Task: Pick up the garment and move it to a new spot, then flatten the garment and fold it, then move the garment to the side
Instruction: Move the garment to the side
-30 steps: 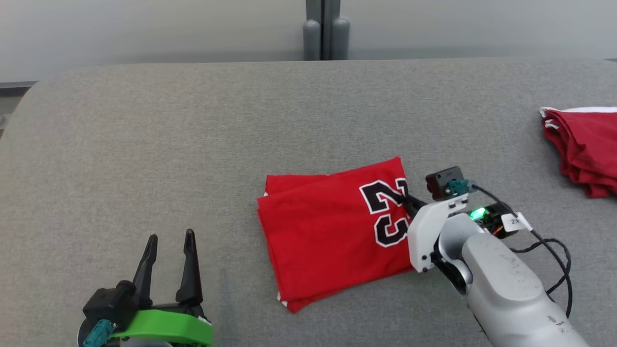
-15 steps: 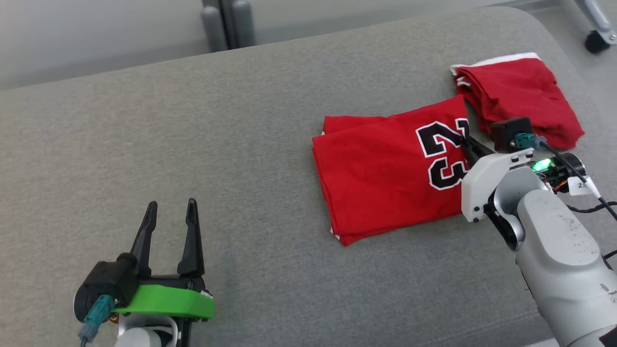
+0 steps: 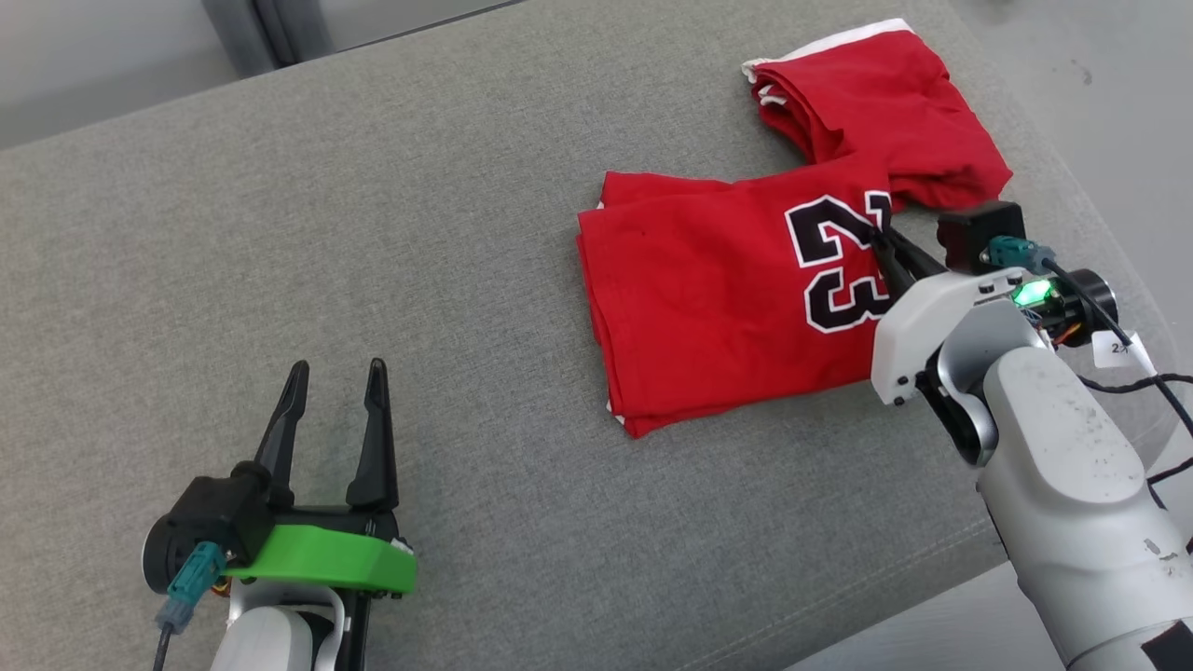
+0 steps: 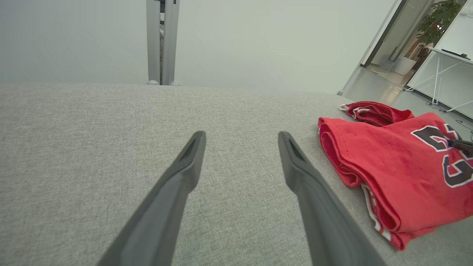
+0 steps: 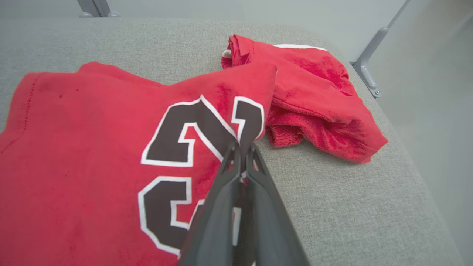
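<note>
The garment [image 3: 708, 289] is a folded red jersey with a black "23", lying on the grey padded table [image 3: 373, 233]. My right gripper [image 3: 881, 238] is shut on its right edge beside the numerals. In the right wrist view the gripper [image 5: 242, 146] pinches the garment [image 5: 92, 129] at that edge, and the pinched corner is lifted a little. My left gripper [image 3: 337, 368] stands open and holds nothing at the lower left, well clear of the cloth. The left wrist view has the gripper [image 4: 240, 135] over bare table, with the garment [image 4: 388, 166] to the right.
A second red cloth [image 3: 876, 102] with white trim lies bunched at the table's far right corner, touching the garment's lifted corner. In the right wrist view this cloth [image 5: 314, 99] sits just past my fingers. The table's right edge [image 3: 1072, 196] is close behind my right wrist.
The head camera has swung round. My right gripper has dragged the garment rightward, so its corner now meets the second red cloth. The left gripper stays open but has moved too.
</note>
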{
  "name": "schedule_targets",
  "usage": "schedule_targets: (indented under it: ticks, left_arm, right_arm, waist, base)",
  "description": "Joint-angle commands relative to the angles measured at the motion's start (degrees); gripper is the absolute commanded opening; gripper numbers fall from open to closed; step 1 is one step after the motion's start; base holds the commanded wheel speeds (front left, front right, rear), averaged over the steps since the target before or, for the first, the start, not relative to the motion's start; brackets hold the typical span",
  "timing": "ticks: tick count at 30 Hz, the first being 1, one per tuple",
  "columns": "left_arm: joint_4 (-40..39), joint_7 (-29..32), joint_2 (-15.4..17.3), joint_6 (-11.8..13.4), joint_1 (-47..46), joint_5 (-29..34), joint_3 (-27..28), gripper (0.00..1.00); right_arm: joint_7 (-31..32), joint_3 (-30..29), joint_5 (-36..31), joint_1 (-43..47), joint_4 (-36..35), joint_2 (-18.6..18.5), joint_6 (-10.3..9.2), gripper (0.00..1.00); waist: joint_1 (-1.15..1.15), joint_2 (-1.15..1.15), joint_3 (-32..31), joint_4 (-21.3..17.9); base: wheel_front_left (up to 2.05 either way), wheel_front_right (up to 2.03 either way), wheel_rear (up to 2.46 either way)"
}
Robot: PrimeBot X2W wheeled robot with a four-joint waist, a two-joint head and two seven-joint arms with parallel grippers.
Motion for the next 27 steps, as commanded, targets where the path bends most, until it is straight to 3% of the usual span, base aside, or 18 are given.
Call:
schedule_targets:
  ticks: [1,10,20,27]
  left_arm:
    - [0.0,0.0,0.5,-0.2,-0.6,0.2,0.3,1.00]
    - [0.2,0.0,-0.1,-0.3,-0.1,-0.6,0.4,1.00]
    - [-0.1,0.0,-0.6,-0.3,-1.0,-1.7,-1.1,1.00]
    - [-0.2,0.0,-0.6,-0.3,-1.9,-1.3,-1.4,1.00]
  right_arm:
    - [-0.2,0.1,-0.5,-1.6,-0.8,0.0,-0.10,0.00]
    - [3.6,0.6,0.1,-6.4,-5.2,-1.2,-0.10,0.00]
    - [10.4,-3.3,-0.9,-11.8,-6.6,-10.4,-0.10,0.00]
    - [11.7,-9.6,-2.6,-14.3,-2.4,-16.8,-0.10,0.00]
  waist:
    - [0.00,0.00,0.3,0.2]
    - [0.00,0.00,-1.0,3.6]
    - [0.00,0.00,-0.6,7.9]
    - [0.00,0.00,2.7,11.6]
  base:
    - [0.00,0.00,0.00]
    - [0.00,0.00,0.00]
    - [0.00,0.00,0.00]
    - [0.00,0.00,0.00]
